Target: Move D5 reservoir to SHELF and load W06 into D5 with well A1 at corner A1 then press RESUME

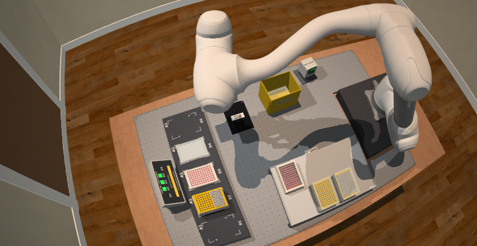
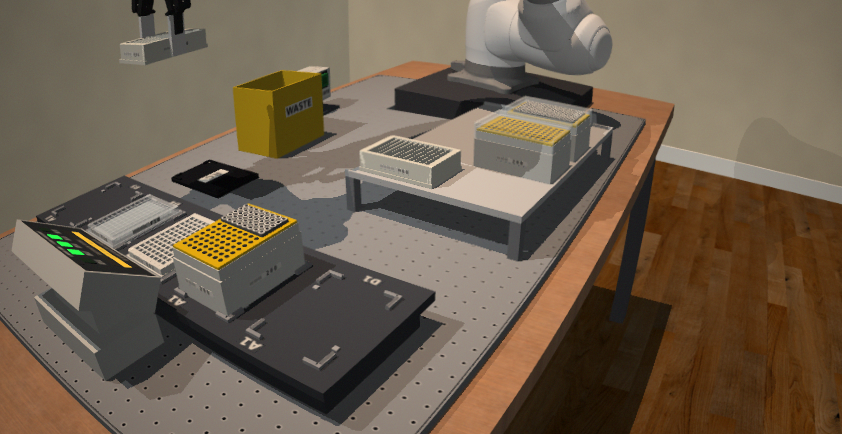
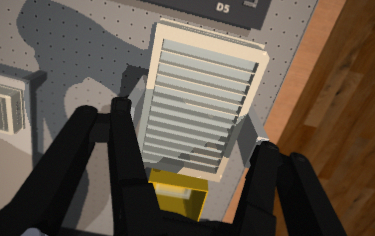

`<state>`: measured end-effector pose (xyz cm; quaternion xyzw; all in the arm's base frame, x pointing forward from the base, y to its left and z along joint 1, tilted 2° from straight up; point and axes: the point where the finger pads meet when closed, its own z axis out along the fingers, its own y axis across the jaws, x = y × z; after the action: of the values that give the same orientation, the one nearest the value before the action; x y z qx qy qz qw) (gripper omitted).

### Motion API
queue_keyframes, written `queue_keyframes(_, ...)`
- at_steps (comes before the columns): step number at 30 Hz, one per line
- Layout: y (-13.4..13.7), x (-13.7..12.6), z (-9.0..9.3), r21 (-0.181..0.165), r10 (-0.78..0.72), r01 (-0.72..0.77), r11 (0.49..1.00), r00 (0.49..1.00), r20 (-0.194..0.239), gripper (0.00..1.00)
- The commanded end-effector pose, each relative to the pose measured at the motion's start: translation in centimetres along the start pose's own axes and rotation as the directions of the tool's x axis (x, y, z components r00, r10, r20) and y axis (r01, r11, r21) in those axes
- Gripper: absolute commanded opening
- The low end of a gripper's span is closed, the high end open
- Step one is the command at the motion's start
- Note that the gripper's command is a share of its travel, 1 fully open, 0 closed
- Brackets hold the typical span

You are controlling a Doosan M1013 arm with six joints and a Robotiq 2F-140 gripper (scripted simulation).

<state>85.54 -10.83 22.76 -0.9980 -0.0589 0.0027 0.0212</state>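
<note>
My gripper (image 2: 160, 23) is shut on a cream 12-trough reservoir (image 2: 162, 46) and holds it level, high above the table's far left side. In the wrist view the reservoir (image 3: 198, 105) sits between my fingers, with grey troughs facing up. The arm hides both in the top view. Deck position D5 (image 1: 185, 124) shows only bare brackets; its label also shows in the wrist view (image 3: 223, 7). Another reservoir with reddish troughs (image 1: 289, 176) stands on the shelf (image 1: 319, 179), at its left end.
An open plate is at D4 (image 1: 191, 149), a pink-welled plate at D3 (image 1: 200, 175), a tip rack at D2 (image 1: 209, 200). Two tip racks (image 1: 335, 186) stand on the shelf. The yellow waste bin (image 3: 178, 199) lies below my hand. The RG nest (image 1: 239, 119), the RESUME key (image 1: 309, 67) and the panel (image 1: 166, 182) are nearby.
</note>
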Motion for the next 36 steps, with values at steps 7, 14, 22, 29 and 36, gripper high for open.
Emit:
queue_keyframes(7, 1.9, 0.0, 0.0, 0.000, 0.000, 0.000, 1.000, 1.000, 0.000, 0.00)
queue_keyframes(14, 2.8, 0.0, 0.0, 0.000, 0.000, 0.000, 1.000, 1.000, 0.000, 0.00)
queue_keyframes(22, 2.8, 1.9, 0.0, 0.000, 0.000, 0.000, 1.000, 1.000, 0.000, 0.00)
queue_keyframes(29, 2.7, 3.1, 0.0, 0.000, 0.000, 0.000, 1.000, 1.000, 0.000, 0.00)
queue_keyframes(36, 2.7, 4.7, 0.0, 0.000, 0.000, 0.000, 1.000, 1.000, 0.000, 0.00)
